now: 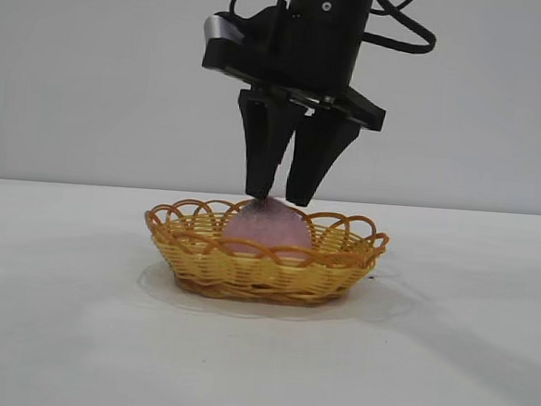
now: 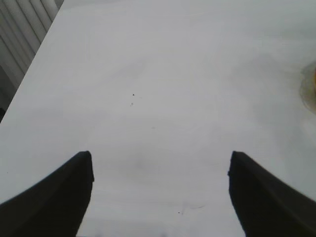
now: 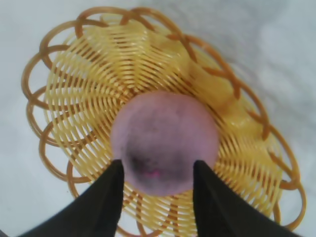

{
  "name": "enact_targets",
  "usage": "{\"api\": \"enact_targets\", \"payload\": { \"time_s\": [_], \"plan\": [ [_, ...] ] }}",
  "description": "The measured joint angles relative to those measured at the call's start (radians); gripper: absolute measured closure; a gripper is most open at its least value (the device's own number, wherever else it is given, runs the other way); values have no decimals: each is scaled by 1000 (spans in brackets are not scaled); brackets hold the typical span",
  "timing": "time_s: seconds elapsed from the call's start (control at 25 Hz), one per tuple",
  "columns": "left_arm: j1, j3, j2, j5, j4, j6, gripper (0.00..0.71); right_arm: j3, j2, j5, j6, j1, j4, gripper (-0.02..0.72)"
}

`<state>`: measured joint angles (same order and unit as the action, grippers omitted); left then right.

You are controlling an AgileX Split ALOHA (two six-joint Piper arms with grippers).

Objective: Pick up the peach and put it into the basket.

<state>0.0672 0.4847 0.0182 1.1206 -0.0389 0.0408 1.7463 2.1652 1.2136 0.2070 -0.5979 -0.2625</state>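
The dusty pink, matte, rounded peach (image 1: pixel 267 229) sits in the shallow yellow woven wicker basket (image 1: pixel 340 264). Its dark tip points up. The right end effector (image 1: pixel 276 200) hangs just above it, fingers slightly spread; the left end effector (image 2: pixel 160 192) is spread wide.

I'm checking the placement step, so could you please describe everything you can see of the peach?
The peach is a dusty pink, matte, rounded fruit with a dark greyish patch near its top. It sits upright in the middle of the basket, resting on the yellow weave, its lower half hidden behind the rim in the exterior view. The right gripper hangs directly over it, open, fingertips level with its top and flanking the tip; whether they touch the skin cannot be told. Nothing else is near it.
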Motion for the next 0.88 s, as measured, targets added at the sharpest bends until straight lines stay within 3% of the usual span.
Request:
{"api": "enact_targets", "payload": {
  "time_s": [0.24, 0.32, 0.48, 0.6, 0.88],
  "plan": [
    [0, 0, 0, 0, 0, 0, 206, 0, -88, 6, -73, 0, 17, 415],
    [0, 0, 0, 0, 0, 0, 206, 0, -116, 9, -100, 0, 49, 415],
    [0, 0, 0, 0, 0, 0, 206, 0, -153, 16, -158, 22, 175, 415],
    [0, 0, 0, 0, 0, 0, 206, 0, -157, 16, -187, 107, 221, 415],
    [0, 0, 0, 0, -2, 0, 206, 0, -98, -26, -217, 393, 233, 415]
  ]
}}
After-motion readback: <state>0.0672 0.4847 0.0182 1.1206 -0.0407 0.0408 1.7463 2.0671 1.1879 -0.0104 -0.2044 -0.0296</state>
